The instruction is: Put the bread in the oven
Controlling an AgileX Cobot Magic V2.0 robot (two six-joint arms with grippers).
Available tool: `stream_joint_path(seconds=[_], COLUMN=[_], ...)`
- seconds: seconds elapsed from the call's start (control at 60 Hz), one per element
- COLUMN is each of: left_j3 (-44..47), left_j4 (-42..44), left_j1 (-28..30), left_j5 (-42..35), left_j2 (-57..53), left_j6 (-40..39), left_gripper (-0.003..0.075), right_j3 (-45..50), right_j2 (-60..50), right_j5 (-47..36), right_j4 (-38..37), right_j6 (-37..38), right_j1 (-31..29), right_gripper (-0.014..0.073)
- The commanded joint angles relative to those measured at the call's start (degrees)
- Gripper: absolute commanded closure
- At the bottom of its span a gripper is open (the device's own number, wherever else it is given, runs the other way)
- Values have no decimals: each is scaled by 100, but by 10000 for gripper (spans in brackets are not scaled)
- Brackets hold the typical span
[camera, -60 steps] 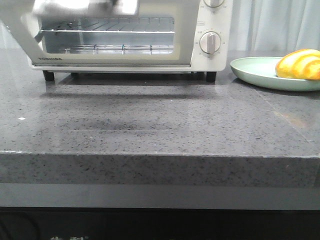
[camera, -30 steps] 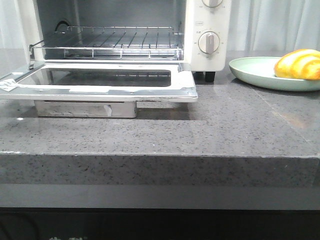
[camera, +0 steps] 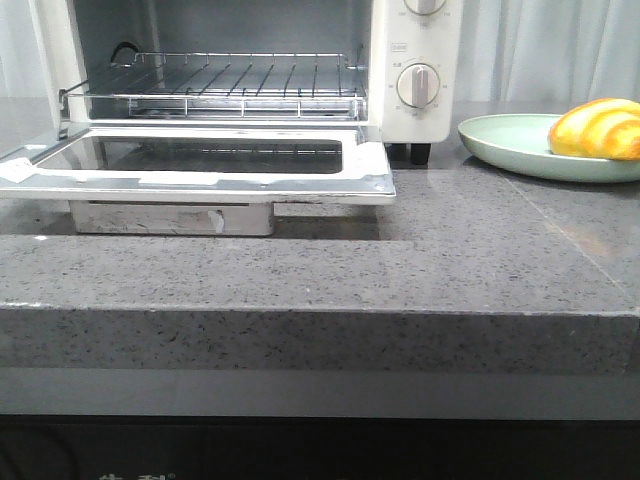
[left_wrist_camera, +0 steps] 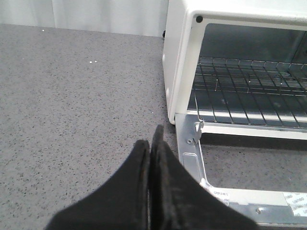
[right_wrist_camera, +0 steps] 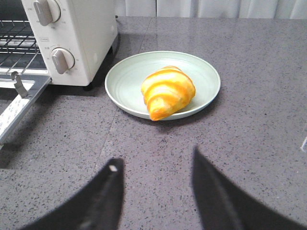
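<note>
The white oven (camera: pixel 415 40) stands at the back left with its glass door (camera: pixel 200 165) folded down flat and its wire rack (camera: pixel 230 80) bare. It also shows in the left wrist view (left_wrist_camera: pixel 180 57) and the right wrist view (right_wrist_camera: pixel 81 38). The bread (camera: pixel 598 128), a golden striped croissant, lies on a pale green plate (camera: pixel 500 145) at the right; both show in the right wrist view, bread (right_wrist_camera: pixel 168 92) and plate (right_wrist_camera: pixel 124 79). My left gripper (left_wrist_camera: pixel 152 139) is shut and empty beside the door's hinge corner. My right gripper (right_wrist_camera: pixel 154 163) is open and empty, short of the plate.
A grey speckled stone counter (camera: pixel 450 260) carries everything, with its front edge near the camera. White curtains (camera: pixel 550 45) hang behind. The open door (right_wrist_camera: pixel 14 110) juts out over the counter left of the plate. Two round knobs (right_wrist_camera: pixel 62 60) face forward on the oven's right panel.
The oven door has swung from about half open to fully down and flat. Since half a second ago nothing has visibly moved.
</note>
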Motion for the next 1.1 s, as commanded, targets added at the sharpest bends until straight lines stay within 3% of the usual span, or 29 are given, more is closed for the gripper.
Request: stream_joint_path(seconds=[0.0, 0.183, 0.283, 0.4, 0.567, 0.867, 1.083], left_j3=[-21, 33, 33, 33, 33, 33, 33], left_j4=[-62, -62, -62, -62, -62, -62, -62], left_j1=[33, 33, 33, 33, 33, 33, 33], left_j5=[-438, -438, -449, -449, -449, -449, -449], left_j2=[-177, -245, -245, -245, -245, -245, -245], left_j6=[-55, -55, -55, -55, -55, -55, -55], left_gripper=[741, 741, 741, 741, 741, 741, 741], right_j3=[-206, -206, -326, -741, -1533, -2741, -3445], right_j2=[105, 123, 382, 1173, 2628, 4826, 5761], right_j5=[-490, -730, -905, -858, -791, -685, -552], right_j4=[-32, -8, 14, 14, 107, 1071, 1520], right_j6=[-58, -6, 600, 1403, 1756, 1834, 1823], right_j1=[-37, -37, -61, -287, -845, -969, -969], right_gripper=[84, 74, 74, 74, 74, 74, 74])
